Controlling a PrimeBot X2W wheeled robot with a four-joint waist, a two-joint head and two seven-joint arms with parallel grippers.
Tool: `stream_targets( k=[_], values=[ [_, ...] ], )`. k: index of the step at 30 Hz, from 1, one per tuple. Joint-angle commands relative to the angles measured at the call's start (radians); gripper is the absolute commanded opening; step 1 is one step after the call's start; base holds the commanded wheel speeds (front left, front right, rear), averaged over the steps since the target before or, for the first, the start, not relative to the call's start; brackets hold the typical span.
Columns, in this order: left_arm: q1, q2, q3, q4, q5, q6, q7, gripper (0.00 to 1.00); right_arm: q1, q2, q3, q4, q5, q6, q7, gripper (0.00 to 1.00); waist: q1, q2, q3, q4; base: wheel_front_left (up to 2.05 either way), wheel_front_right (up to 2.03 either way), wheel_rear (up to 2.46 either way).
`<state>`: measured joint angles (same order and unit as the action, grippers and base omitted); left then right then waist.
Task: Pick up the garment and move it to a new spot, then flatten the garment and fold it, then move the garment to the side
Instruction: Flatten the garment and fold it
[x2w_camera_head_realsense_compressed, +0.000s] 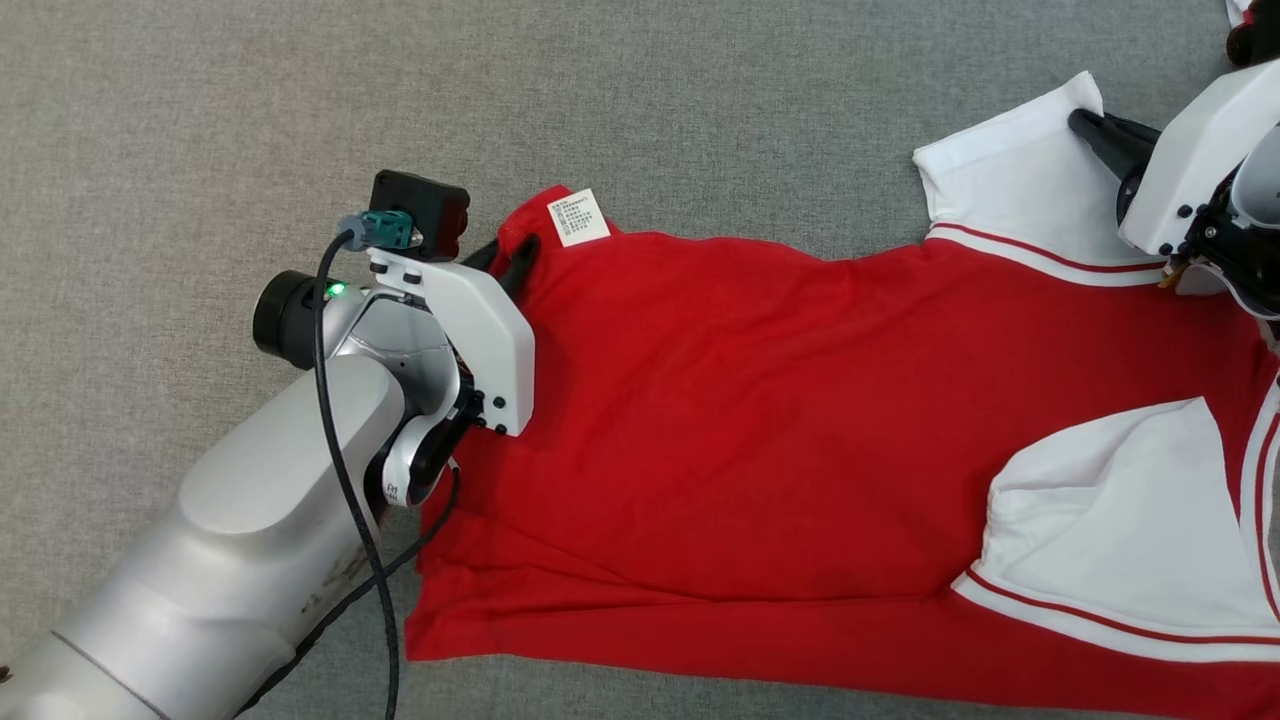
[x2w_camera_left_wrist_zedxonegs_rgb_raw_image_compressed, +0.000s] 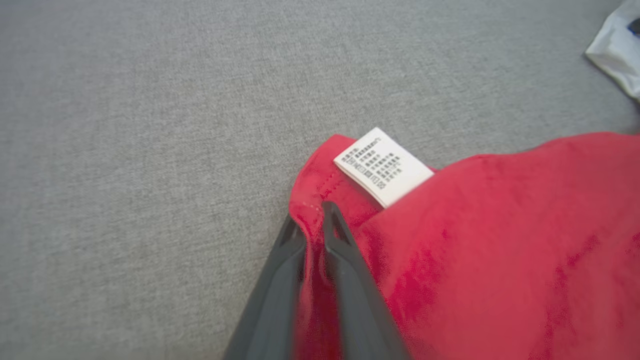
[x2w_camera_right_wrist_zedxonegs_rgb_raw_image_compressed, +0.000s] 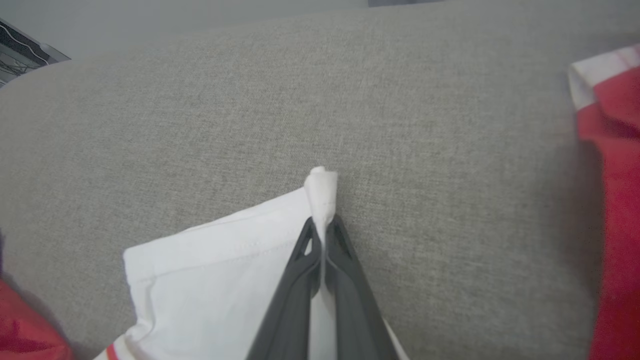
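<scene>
Item: garment (x2w_camera_head_realsense_compressed: 760, 420), a red shirt with white sleeves, lying spread and rumpled on the grey cloth surface (x2w_camera_head_realsense_compressed: 250, 100), across the middle and right of the head view.

Left gripper (x2w_camera_left_wrist_zedxonegs_rgb_raw_image_compressed: 312, 220): we record its fingers nearly together, pinching a fold of the red hem corner just beside the white label (x2w_camera_left_wrist_zedxonegs_rgb_raw_image_compressed: 382, 166).

Right gripper (x2w_camera_right_wrist_zedxonegs_rgb_raw_image_compressed: 322, 227): fingers closed tight on the edge of the far white sleeve (x2w_camera_right_wrist_zedxonegs_rgb_raw_image_compressed: 225, 250). A small nub of cloth pokes out past the tips.

Risks, in our judgement:
- Both holds are thin pinches at the very edge, so a pull could let the cloth slide out.
- We may hold one layer only, leaving the other to sag.
- Uneven lifting would drag the other sleeve (x2w_camera_head_realsense_compressed: 1100, 520) and deepen the creases.

Not made out:
- the shirt's right side and lower hem, cut off by the frame
- how many layers each pinch holds
- the label's print
</scene>
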<state>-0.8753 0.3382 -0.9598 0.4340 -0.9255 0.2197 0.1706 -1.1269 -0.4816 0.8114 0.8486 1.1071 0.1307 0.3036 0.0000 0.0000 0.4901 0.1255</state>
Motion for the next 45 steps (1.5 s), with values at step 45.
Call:
stream_targets(
  k=[45],
  values=[
    [0.343,0.255,0.062,-0.29,-0.147,0.075,-0.022,0.0,0.304,-0.149,0.178,-0.25,0.31,0.0,-0.175,0.0,0.0,0.0,-0.322,-0.135,0.0,0.0,0.0]
  ],
)
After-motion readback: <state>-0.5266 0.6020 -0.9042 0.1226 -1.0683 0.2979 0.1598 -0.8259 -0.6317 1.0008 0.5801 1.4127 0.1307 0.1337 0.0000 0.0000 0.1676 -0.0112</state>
